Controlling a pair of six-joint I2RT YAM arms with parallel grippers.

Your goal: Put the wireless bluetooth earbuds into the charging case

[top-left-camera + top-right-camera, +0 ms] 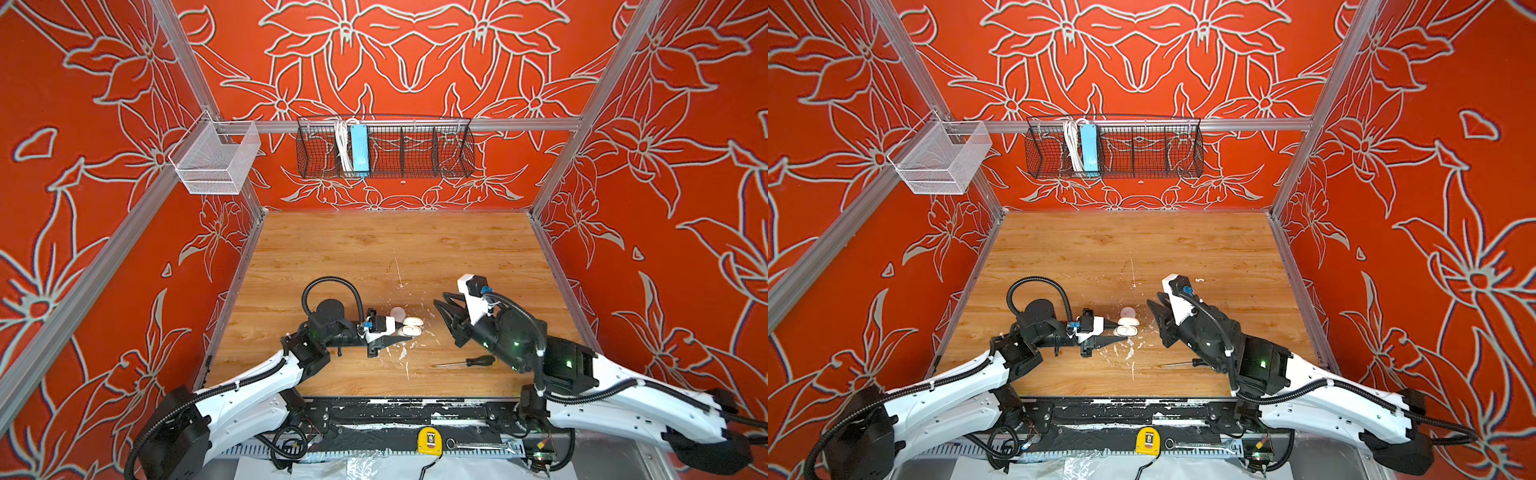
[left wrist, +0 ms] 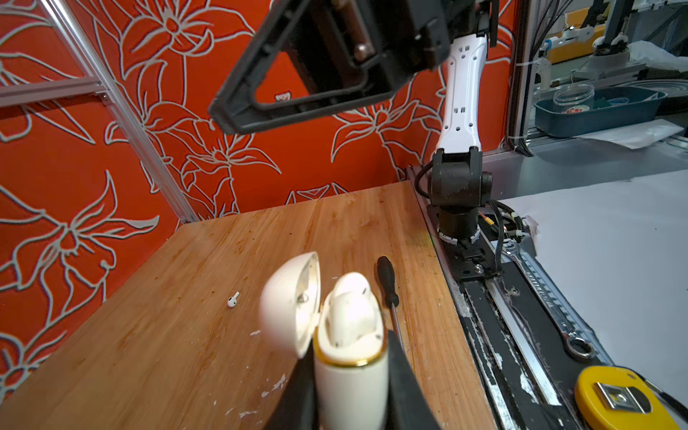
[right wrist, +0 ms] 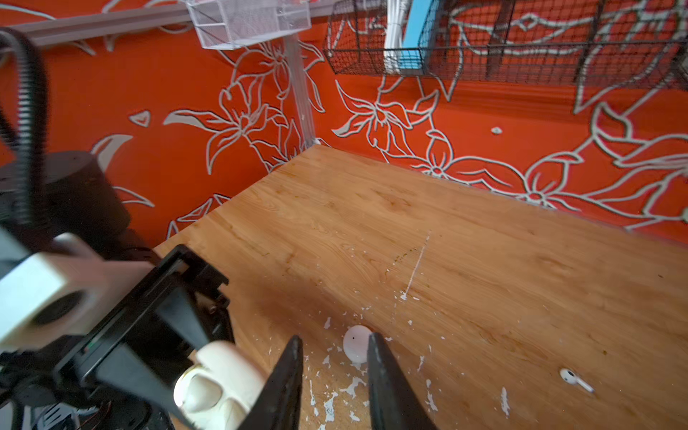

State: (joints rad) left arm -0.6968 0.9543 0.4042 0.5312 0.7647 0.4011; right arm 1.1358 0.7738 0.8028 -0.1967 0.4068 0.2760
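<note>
One earbud lies loose on the table, apart from the charging case, which the left jaws clamp, lid open, base cut off; its white contents are unclear. Narrowly parted, the right jaws hold nothing.

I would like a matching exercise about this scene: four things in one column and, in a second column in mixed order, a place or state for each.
Things:
1. open charging case
2. loose earbud
3. screwdriver
4. long blue box

Places or states:
A. in the black wire basket
B. white, lying free on the table
C. clamped in the left hand
D. black-handled, near the table's front edge

Pairs: 1-C, 2-B, 3-D, 4-A
</note>
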